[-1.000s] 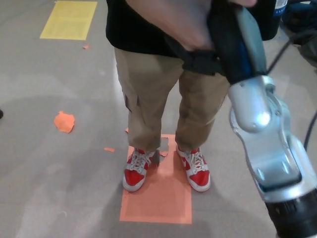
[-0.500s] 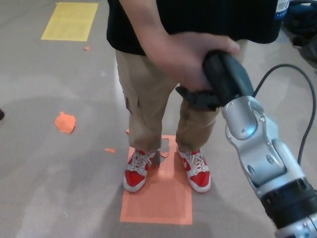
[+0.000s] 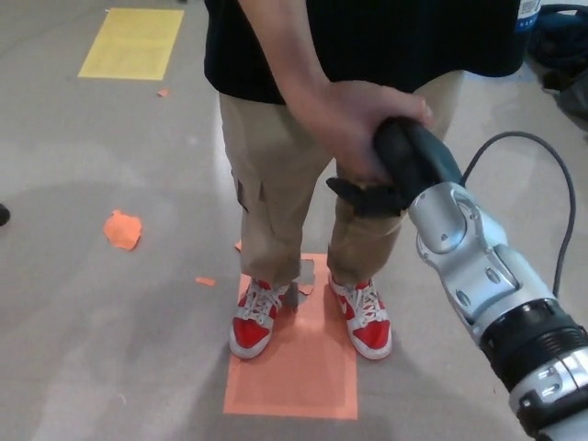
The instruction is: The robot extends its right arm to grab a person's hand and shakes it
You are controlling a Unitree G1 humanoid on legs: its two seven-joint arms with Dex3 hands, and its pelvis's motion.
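Robot's right hand (image 3: 390, 175): black fingers (image 3: 354, 191) are open, no longer curled round the person's hand (image 3: 354, 124), and that hand wraps over the top. So the grab looks done. Shake prob. done; letting go has begun. Arm (image 3: 478, 266) reaches in from the right. Person stands w/ red shoes (image 3: 253, 322) on an orange floor patch (image 3: 294, 377).

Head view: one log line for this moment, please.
phase: handshake release | right black robot hand: open, still held by person's bare hand | left: not in view
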